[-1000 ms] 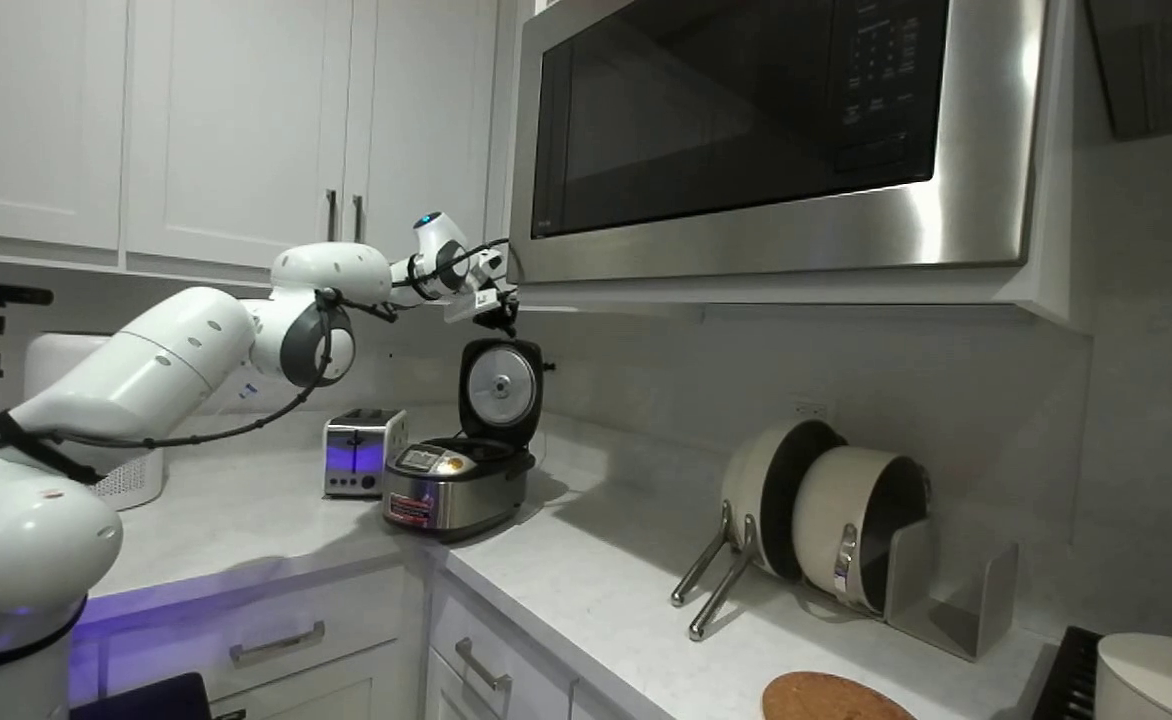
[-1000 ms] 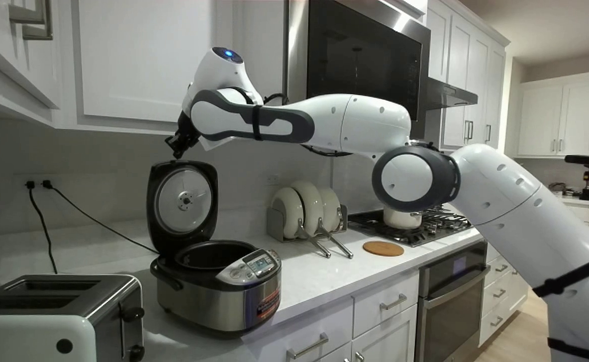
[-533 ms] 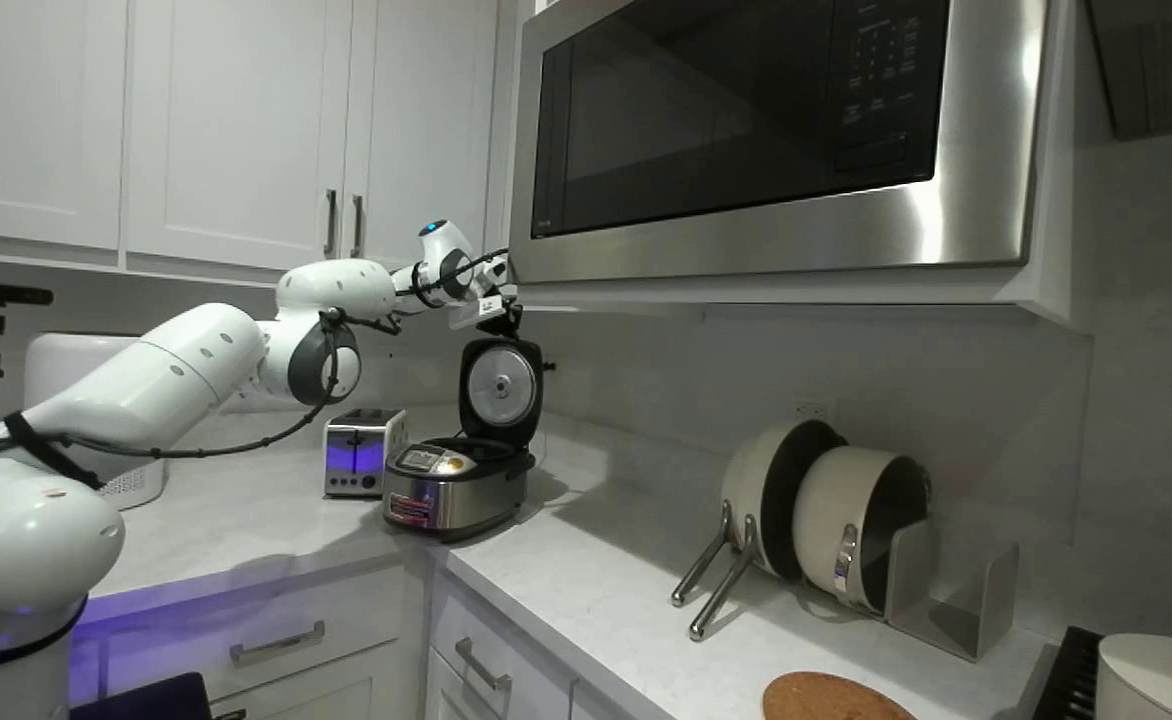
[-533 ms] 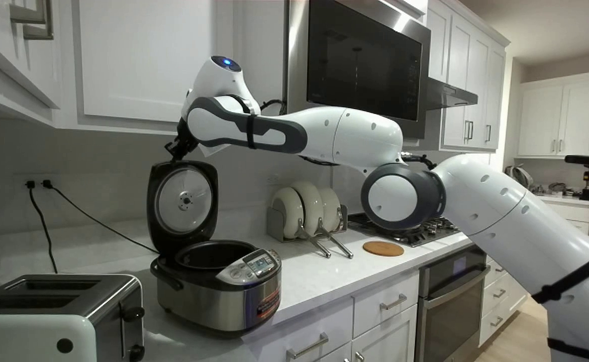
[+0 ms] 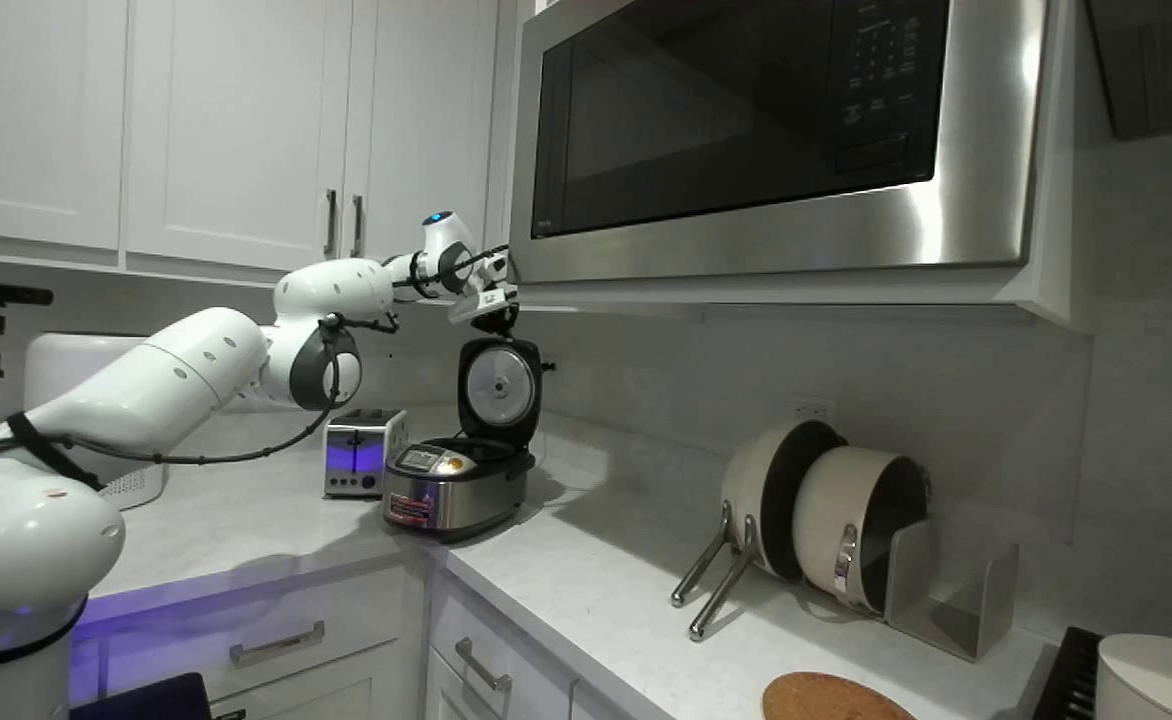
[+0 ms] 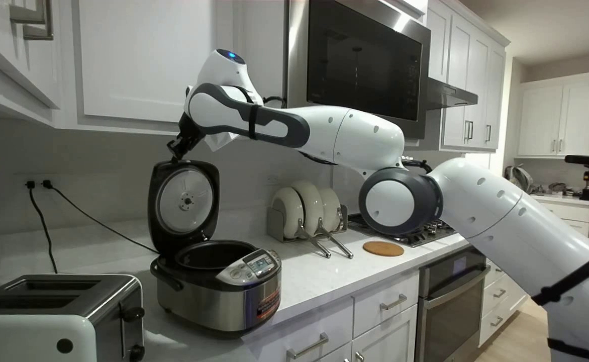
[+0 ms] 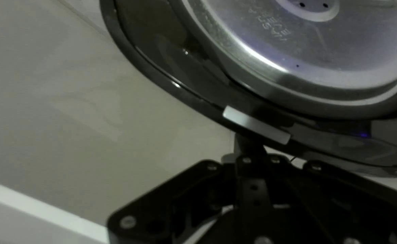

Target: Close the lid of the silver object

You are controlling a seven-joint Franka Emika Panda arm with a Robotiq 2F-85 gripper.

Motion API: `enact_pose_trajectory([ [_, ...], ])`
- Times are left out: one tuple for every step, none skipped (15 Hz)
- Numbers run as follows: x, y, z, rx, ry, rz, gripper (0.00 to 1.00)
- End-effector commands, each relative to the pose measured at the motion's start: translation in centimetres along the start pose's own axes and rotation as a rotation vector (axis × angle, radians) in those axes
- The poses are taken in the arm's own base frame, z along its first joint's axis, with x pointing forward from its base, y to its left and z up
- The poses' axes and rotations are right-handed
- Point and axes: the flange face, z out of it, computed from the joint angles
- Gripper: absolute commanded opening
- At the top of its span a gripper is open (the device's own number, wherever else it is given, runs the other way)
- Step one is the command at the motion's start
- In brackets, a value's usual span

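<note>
The silver object is a silver and black rice cooker (image 5: 461,500) (image 6: 209,304) on the counter corner. Its black lid (image 5: 499,388) (image 6: 184,201) stands up open, with a round metal plate inside. In the wrist view the lid (image 7: 307,57) fills the upper right. My black gripper (image 5: 504,328) (image 6: 175,153) is at the lid's top edge in both exterior views. In the wrist view the gripper (image 7: 249,145) has its fingers together, and the tips pass behind the lid's rim and are hidden. Nothing shows between the fingers. The fingers appear to touch the lid's back side.
A toaster (image 5: 364,455) (image 6: 58,317) stands beside the cooker. The microwave (image 5: 776,140) and wall cabinets (image 5: 236,130) hang close above the arm. Pans in a rack (image 5: 826,520) (image 6: 307,211) and a round cork mat (image 6: 383,248) are farther along the counter. A cord (image 6: 98,216) runs behind the lid.
The gripper has stayed at the lid's top edge, and the wrist has tilted a little. The lid has hardly moved.
</note>
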Motion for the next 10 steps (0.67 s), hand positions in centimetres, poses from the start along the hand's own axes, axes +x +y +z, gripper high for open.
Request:
enact_pose_trajectory([
  [-0.5, -0.2, -0.1, 0.082, -0.029, -0.048, 0.00],
  [-0.4, -0.2, 0.0, 0.097, -0.034, -0.053, 0.00],
  [-0.7, -0.1, 0.2, 0.114, -0.040, -0.056, 0.00],
  [-0.8, -0.1, 0.4, 0.123, -0.047, -0.058, 0.00],
  [-1.1, -0.1, 0.7, 0.133, -0.059, -0.059, 0.00],
  [-1.2, -0.1, 0.8, 0.136, -0.065, -0.058, 0.00],
  [-1.4, -0.1, 1.0, 0.142, -0.074, -0.060, 0.00],
  [-1.4, 0.0, 0.8, 0.146, -0.081, -0.058, 0.00],
  [-1.6, 0.0, 1.0, 0.148, -0.090, -0.056, 0.00],
  [-1.8, 0.0, 1.1, 0.150, -0.101, -0.055, 0.00],
])
